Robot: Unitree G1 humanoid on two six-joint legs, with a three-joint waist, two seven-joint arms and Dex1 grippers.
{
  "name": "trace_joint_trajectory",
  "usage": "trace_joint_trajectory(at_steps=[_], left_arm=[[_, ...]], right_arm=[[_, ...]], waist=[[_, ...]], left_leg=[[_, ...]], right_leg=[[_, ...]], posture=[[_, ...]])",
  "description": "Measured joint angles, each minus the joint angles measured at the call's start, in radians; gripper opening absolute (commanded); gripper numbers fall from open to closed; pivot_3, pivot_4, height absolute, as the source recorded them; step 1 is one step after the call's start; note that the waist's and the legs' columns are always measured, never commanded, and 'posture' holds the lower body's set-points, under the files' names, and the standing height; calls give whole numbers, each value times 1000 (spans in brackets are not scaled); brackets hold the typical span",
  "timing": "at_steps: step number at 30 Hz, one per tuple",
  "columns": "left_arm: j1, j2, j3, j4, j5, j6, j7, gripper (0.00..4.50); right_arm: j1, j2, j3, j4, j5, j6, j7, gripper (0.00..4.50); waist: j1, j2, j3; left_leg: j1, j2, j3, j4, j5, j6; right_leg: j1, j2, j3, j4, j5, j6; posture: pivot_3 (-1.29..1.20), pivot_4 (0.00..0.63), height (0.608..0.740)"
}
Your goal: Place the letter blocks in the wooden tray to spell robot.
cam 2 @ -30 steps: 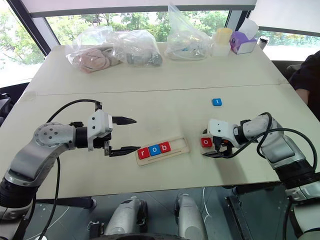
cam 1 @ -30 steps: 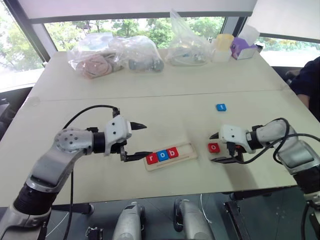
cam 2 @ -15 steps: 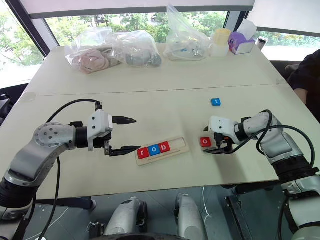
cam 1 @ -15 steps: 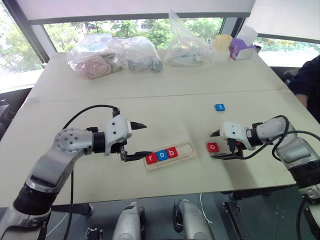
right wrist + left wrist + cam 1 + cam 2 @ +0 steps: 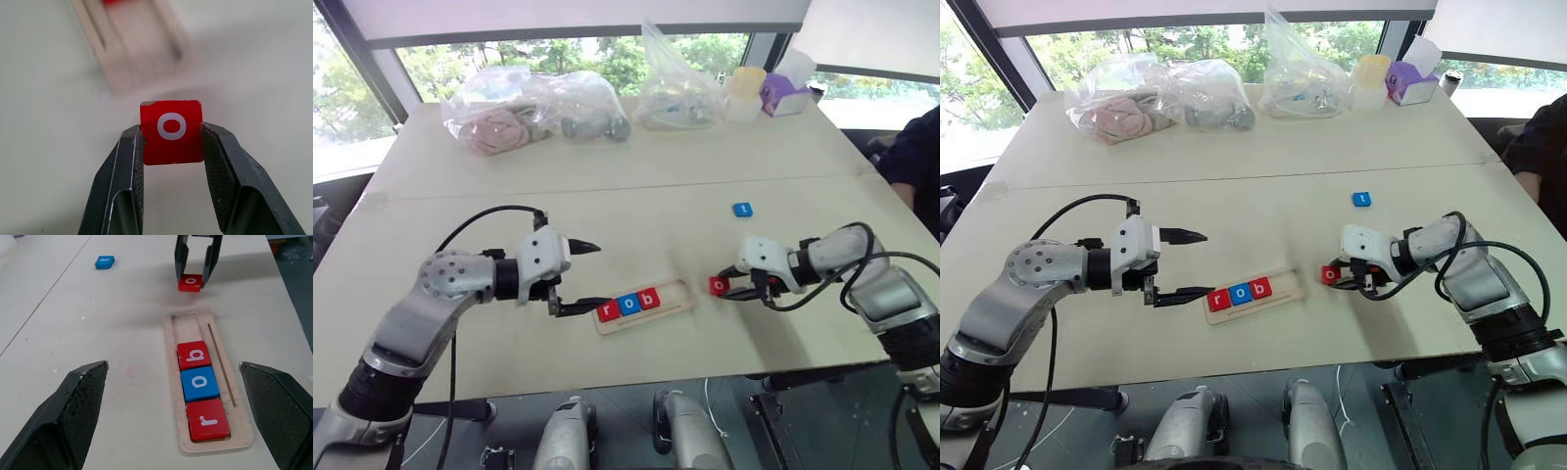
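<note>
The wooden tray (image 5: 678,290) lies near the table's front edge and holds a red r (image 5: 208,419), a blue o (image 5: 199,383) and a red b (image 5: 193,355) from its left end; its right part is bare. Just right of the tray, my right gripper (image 5: 724,287) is shut on a red o block (image 5: 171,131), held a little above the table. A blue t block (image 5: 743,210) lies farther back on the table. My left gripper (image 5: 600,275) stands open at the tray's left end, with nothing between its fingers.
Clear plastic bags (image 5: 533,108) with soft items, a yellow cup (image 5: 750,88) and a purple box (image 5: 785,93) stand along the far edge. A person's dark sleeve (image 5: 915,162) shows at the right. The table's front edge runs close below the tray.
My right gripper closed on the red o block, lifted it off the table and carried it left toward the tray. The left arm has stayed still.
</note>
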Motion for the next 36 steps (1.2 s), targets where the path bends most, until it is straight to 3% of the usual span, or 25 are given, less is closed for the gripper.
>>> trace_joint_trajectory(at_steps=[5, 14, 36], left_arm=[[-5, -1, 0, 4, 1, -1, 0, 4500], [4, 0, 2, -5, 0, 2, 7, 4500], [31, 2, 3, -38, -3, 27, 39, 4500]], right_arm=[[-46, 58, 43, -47, 6, 20, 23, 1105], [-88, 144, 156, 54, -78, -51, 39, 1105], [-112, 197, 171, 149, -127, -130, 51, 1105]], waist=[[5, 0, 0], [1, 0, 0], [1, 0, 0]], left_leg=[[-1, 0, 0, 0, 0, 0], [-1, -1, 2, 0, 0, 0], [-1, -1, 2, 0, 0, 0]], right_leg=[[0, 0, 0, -1, 0, 0], [0, 0, 0, 0, 0, 0], [1, 0, 0, 0, 0, 0]], posture=[[0, 150, 740], [0, 150, 740], [0, 150, 740]])
